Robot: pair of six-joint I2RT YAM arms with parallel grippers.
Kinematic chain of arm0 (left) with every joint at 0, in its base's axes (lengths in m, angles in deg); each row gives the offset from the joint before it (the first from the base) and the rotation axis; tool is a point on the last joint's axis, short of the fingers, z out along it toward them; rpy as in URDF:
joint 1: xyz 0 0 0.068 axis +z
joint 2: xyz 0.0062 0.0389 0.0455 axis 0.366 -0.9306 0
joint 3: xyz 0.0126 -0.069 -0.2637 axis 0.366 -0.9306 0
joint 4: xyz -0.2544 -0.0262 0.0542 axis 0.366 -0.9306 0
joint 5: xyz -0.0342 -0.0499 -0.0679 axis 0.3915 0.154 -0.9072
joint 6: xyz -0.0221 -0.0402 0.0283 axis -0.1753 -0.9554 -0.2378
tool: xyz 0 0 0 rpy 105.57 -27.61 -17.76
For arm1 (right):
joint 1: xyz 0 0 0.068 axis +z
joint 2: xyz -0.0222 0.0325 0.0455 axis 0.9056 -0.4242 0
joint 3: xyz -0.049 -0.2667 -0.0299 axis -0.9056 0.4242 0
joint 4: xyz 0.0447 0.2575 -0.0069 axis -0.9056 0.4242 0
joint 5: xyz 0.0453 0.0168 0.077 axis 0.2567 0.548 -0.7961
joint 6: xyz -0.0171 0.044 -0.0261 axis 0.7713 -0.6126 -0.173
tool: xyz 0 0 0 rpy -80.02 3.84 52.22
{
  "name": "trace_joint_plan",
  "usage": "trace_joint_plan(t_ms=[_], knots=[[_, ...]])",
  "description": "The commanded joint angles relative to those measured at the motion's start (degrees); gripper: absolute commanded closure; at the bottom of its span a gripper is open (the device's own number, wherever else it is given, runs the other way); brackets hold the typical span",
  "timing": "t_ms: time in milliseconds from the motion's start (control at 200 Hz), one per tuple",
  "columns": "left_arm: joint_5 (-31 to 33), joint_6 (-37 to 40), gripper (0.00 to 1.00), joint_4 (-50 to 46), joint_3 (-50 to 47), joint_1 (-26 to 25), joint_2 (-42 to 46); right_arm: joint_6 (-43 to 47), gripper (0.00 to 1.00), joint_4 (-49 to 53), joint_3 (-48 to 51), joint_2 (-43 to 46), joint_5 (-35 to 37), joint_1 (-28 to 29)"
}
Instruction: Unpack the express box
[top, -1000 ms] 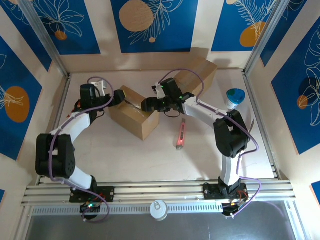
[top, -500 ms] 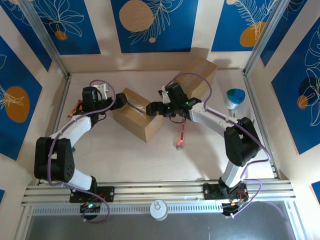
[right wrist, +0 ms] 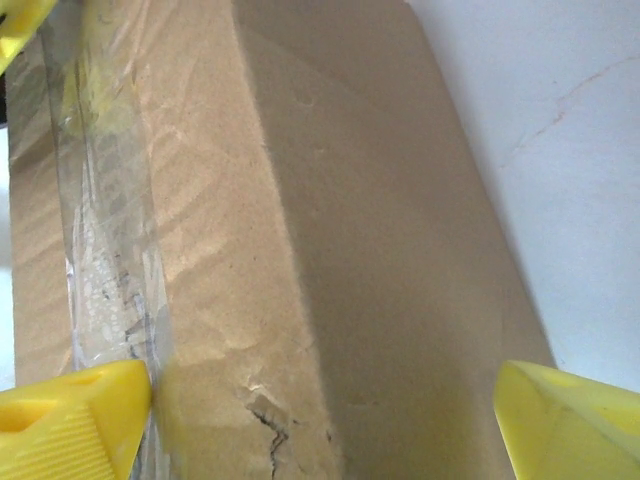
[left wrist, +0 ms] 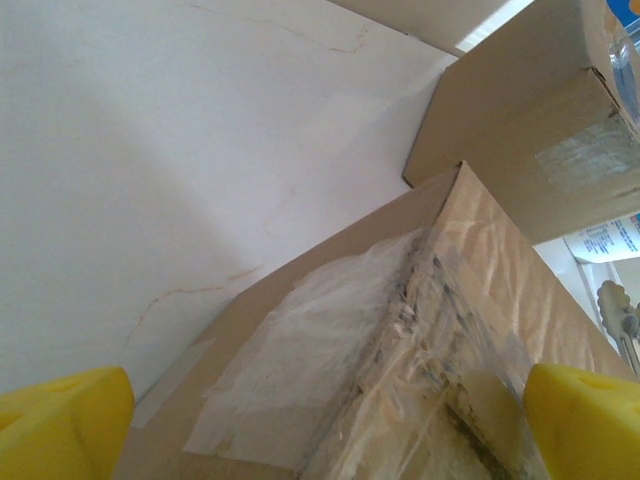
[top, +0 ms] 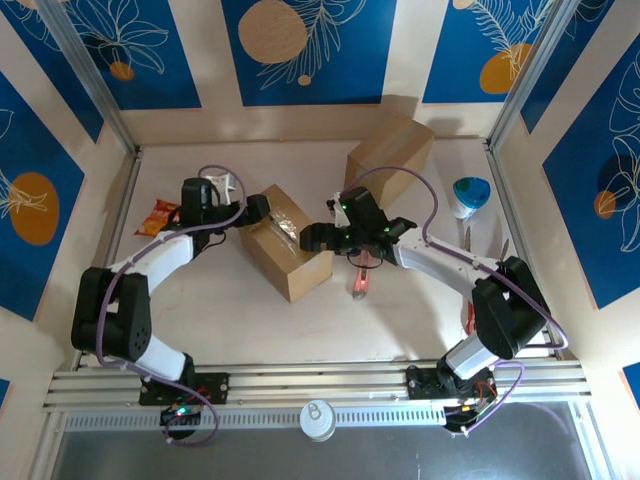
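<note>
Box [top: 282, 256] sits mid-way across the desk [top: 230, 325], between both tools. Left tool [top: 256, 212], fingers apart, straddles its taped top corner. Right tool [top: 312, 237], also spread, brackets the opposite end. It is probably light, stiff cardboard with slick, wrinkled tape [left wrist: 400, 330], so grip the bare side walls. Counted: one snack packet [top: 155, 215], this box plus a second box [top: 390, 150], one cutter [top: 360, 278].

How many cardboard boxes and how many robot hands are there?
Cardboard boxes: 2, the taped box and the back box.
Robot hands: 2, the left hand and the right hand.
Total: 4.
</note>
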Motion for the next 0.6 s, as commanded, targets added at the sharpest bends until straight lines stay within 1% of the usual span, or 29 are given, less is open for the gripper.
trace_joint_plan(t_ms=[0,105,205,390,595], knots=[[0.8,-0.5,0.00,-1.9,-2.2,-1.2,3.6,-0.6,0.10,3.4,0.5,1.1,2.7,0.3],[1.8,-0.2,0.00,-2.5,-3.5,-1.3,5.5,-0.9,0.04,5.3,-0.1,1.5,4.0,0.4],[2.8,0.6,0.00,-3.6,-3.1,-1.4,6.1,-1.4,0.00,6.6,-0.5,2.1,4.8,0.4],[3.5,1.4,0.01,-4.8,-0.3,-1.4,4.3,-2.6,0.00,7.2,-0.2,3.6,4.4,0.5],[2.5,0.4,0.00,-2.8,1.0,-1.4,2.0,-4.5,0.01,6.7,1.3,5.1,3.4,0.7]])
